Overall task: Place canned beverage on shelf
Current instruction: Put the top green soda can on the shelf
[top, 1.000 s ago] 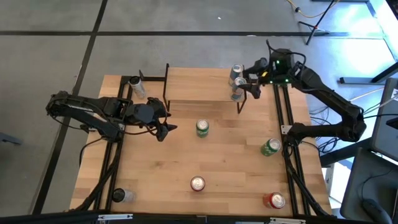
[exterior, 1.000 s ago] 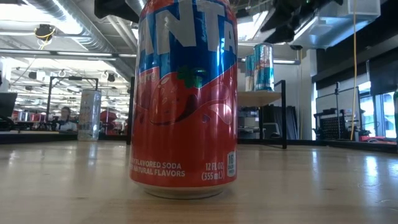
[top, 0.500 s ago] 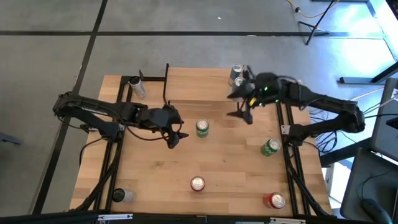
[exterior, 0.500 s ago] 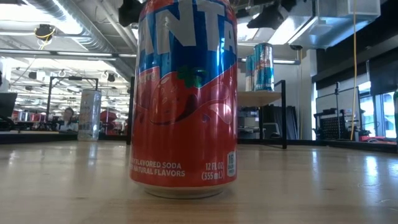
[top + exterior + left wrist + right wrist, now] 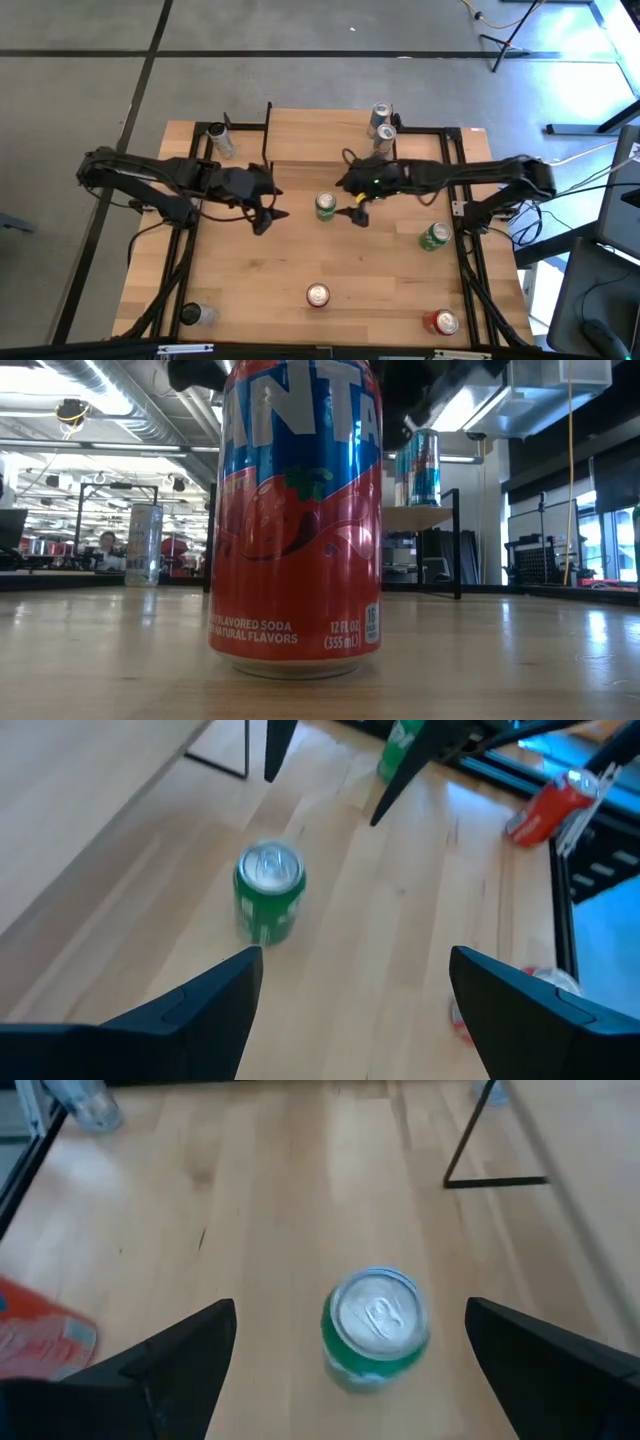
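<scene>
A green can (image 5: 325,206) stands upright on the table's middle, just in front of the shelf (image 5: 320,140). It also shows in the left wrist view (image 5: 268,905) and the right wrist view (image 5: 375,1330). Two blue-and-silver cans (image 5: 382,127) stand on the shelf's right end and show in the low view (image 5: 420,468). My right gripper (image 5: 357,210) (image 5: 355,995) is open and empty, just right of the green can, which lies between and beyond its fingers (image 5: 350,1370). My left gripper (image 5: 272,214) is open and empty, left of the green can.
A silver can (image 5: 218,138) stands left of the shelf. A green can (image 5: 434,236) lies at the right. A red can (image 5: 317,295) stands near the front edge and fills the low view (image 5: 295,520). Another red can (image 5: 441,322) and a silver can with a dark end (image 5: 190,314) are at the front corners.
My right gripper has left the two cans on the shelf's right end. It has gone down and toward the table's left and near edge, ending beside the green can. My left gripper went toward the green can, then drew back a little to the left.
</scene>
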Robot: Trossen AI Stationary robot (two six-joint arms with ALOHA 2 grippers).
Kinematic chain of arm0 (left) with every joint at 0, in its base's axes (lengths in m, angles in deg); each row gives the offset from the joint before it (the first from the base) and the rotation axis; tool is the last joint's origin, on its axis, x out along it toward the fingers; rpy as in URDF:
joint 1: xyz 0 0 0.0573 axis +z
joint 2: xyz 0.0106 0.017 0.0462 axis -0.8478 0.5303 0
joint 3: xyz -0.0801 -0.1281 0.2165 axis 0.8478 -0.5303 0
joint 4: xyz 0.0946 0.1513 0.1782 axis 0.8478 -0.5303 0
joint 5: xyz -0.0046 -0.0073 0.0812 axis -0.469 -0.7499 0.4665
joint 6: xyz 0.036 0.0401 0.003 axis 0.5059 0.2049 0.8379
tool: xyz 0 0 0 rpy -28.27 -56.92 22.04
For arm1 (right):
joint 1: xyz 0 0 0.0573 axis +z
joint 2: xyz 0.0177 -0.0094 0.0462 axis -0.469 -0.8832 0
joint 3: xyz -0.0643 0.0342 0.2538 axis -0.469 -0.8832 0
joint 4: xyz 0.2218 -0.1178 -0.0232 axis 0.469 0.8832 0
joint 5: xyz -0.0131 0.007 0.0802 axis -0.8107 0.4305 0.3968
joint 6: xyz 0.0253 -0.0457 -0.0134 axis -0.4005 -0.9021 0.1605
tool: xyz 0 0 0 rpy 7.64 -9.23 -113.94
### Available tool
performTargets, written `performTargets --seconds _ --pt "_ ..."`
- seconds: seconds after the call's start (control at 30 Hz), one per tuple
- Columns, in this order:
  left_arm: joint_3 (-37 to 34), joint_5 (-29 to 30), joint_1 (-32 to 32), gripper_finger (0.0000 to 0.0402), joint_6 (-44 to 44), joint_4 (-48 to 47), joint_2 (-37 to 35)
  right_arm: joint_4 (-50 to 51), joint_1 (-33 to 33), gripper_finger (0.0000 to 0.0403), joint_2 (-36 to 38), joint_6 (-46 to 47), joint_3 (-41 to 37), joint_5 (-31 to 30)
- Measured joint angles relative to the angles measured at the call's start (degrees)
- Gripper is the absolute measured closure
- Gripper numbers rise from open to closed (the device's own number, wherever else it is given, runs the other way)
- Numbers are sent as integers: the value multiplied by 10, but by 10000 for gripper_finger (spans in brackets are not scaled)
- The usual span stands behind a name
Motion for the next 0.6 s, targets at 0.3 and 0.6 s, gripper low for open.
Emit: performTargets --seconds 0.3,0.6 --pt "0 -1 0 93 15 -92 -58 38 0 23 -93 32 77 -14" --pt "0 0 0 93 15 -166 -148 231 3 23 -240 51 262 -43"
